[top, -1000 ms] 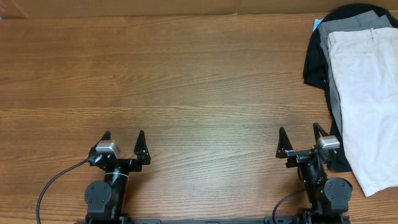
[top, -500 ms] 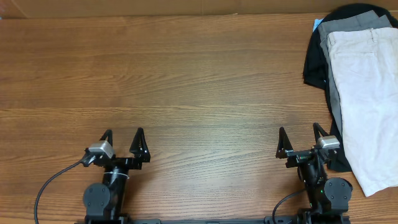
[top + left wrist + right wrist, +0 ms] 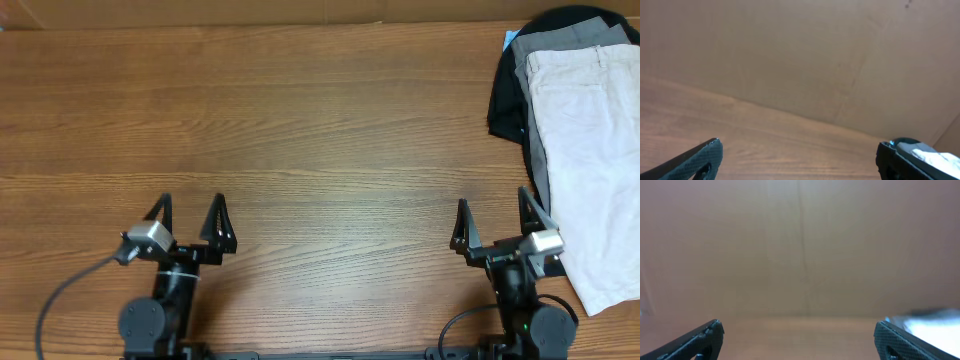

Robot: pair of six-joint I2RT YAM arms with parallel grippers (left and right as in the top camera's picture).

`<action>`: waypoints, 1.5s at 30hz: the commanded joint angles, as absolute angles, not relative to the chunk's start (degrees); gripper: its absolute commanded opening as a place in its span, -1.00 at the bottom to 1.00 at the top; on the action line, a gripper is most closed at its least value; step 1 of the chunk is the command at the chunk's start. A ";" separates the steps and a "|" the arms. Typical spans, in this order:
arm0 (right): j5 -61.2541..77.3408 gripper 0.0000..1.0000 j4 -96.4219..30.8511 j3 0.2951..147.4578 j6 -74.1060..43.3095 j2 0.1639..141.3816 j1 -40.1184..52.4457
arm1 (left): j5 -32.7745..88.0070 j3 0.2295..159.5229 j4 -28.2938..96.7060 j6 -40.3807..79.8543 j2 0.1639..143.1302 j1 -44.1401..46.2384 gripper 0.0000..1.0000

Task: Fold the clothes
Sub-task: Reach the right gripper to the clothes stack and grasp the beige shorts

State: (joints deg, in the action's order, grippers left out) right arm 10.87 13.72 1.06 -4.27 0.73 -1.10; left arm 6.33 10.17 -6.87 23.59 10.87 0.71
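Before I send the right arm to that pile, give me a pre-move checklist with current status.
1. Left pincer open, empty: ok.
2. Right pincer open, empty: ok.
3. Cream-beige cotton shorts topmost, lying flat: ok.
4. Grey shorts and black garment out from under them: not ok, stacked beneath.
5. Brown wooden table bare left of the shorts for folding: ok.
6. Right pincer's outer finger off the black garment's edge: cannot tell.

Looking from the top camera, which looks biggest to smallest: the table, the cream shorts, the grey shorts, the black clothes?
1. table
2. cream shorts
3. grey shorts and black garment: only their edges peek out from under the pile, so I can't rank these two.
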 commanded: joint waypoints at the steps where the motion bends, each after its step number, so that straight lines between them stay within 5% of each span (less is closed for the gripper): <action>1: 13.58 1.00 15.22 1.91 -6.57 0.16 -1.21 | 9.50 19.53 -7.18 21.80 19.00 0.56 1.00; 15: 13.65 1.00 -7.90 31.77 -7.29 17.34 -1.37 | 35.92 67.79 11.62 19.05 64.29 0.67 1.00; 30: 17.69 1.00 -50.68 87.68 0.40 71.94 -1.37 | 27.03 72.58 13.69 19.29 81.17 1.10 1.00; 38: 3.05 1.00 -47.97 92.71 -0.54 83.48 -4.45 | 26.39 72.58 13.39 19.00 88.14 1.08 1.00; 45: 4.51 1.00 -42.81 92.71 -2.22 89.27 -21.10 | 26.39 72.58 12.36 17.78 92.62 1.21 0.85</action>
State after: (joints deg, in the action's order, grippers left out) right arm 5.87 -44.27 90.76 -0.60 87.09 -13.72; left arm 26.94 71.24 12.91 19.31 91.02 0.75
